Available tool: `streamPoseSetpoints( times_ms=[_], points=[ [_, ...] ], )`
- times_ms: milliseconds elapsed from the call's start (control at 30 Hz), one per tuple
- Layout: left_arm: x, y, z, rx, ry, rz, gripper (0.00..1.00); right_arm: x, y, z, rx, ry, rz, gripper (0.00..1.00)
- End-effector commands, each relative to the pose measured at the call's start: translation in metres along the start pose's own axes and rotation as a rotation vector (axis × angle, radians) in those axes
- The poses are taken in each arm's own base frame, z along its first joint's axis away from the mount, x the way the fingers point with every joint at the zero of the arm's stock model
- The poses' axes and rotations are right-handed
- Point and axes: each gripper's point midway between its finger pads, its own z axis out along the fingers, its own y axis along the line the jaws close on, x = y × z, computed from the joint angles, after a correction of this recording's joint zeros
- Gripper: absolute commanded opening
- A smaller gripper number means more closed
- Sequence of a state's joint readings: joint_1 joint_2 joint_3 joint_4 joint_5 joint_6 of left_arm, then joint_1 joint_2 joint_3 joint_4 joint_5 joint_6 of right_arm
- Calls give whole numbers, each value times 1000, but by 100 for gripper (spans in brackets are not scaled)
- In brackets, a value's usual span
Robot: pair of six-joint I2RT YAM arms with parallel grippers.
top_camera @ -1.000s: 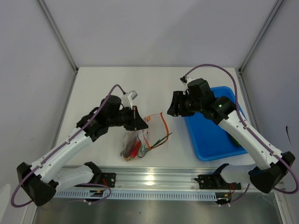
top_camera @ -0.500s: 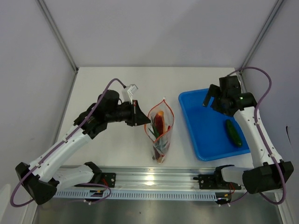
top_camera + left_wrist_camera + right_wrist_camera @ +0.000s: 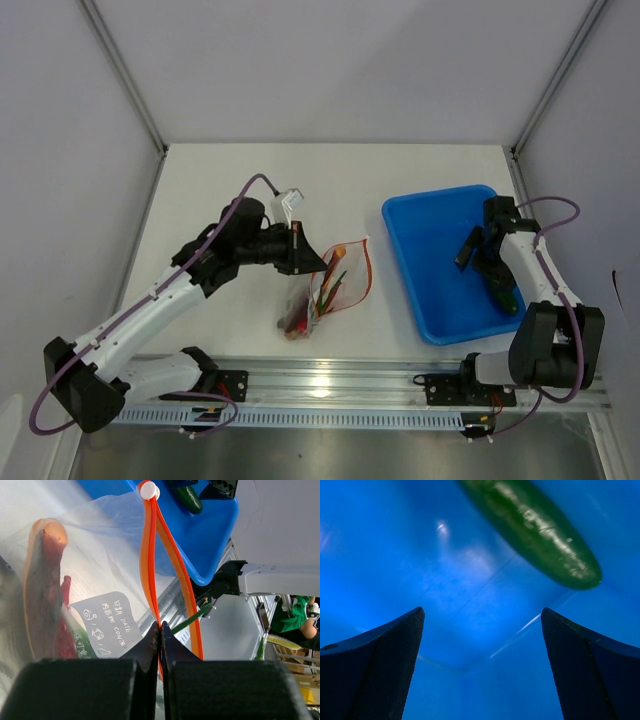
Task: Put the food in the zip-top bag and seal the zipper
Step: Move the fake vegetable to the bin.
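The zip-top bag [image 3: 322, 292] hangs tilted from my left gripper [image 3: 303, 258], which is shut on the orange-red zipper [image 3: 152, 555] near one end of the mouth. The mouth gapes, its two strips spread apart below a white slider [image 3: 149, 490]. Through the clear plastic I see the sausage in its bun [image 3: 42, 580], the red chili [image 3: 63, 605] and a green onion stalk [image 3: 192, 619]. The dark green cucumber [image 3: 502, 292] lies in the blue tray [image 3: 430, 225]. My right gripper [image 3: 480, 262] hovers open low over the tray floor, the cucumber [image 3: 535, 530] just ahead of its fingertips [image 3: 395, 645].
The blue tray [image 3: 470, 580] fills the right wrist view. The metal rail [image 3: 330, 385] with the arm bases runs along the table's near edge. Grey walls close in the table at the back and sides.
My right gripper left the bag's mouth, opened wide and swung down into the tray by the cucumber. The left gripper kept its hold while the bag swung and shifted.
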State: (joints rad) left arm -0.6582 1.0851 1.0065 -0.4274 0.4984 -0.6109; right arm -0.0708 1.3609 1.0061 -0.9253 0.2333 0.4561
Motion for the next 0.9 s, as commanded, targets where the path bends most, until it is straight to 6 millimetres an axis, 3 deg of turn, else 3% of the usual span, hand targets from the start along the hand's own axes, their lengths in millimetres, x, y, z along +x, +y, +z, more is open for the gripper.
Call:
streamPoseSetpoints(
  times_ms=[0,133,433,633,867],
  points=[
    [-7,-8,1,57,-21,26,1,-15,-9,9,54,-77,53,99],
    [-7,-10,2,70,-18,29,1,-15,-23,17,135,-96,70,99],
    [-5,-12,3,90,-14,25,1,-21,-32,45,226,-90,63,99],
    [1,-11,6,101,13,10,1,-28,-28,68,266,-66,24,99],
    [2,-8,8,98,18,1,1,-36,-14,77,225,-62,7,98]
  ],
)
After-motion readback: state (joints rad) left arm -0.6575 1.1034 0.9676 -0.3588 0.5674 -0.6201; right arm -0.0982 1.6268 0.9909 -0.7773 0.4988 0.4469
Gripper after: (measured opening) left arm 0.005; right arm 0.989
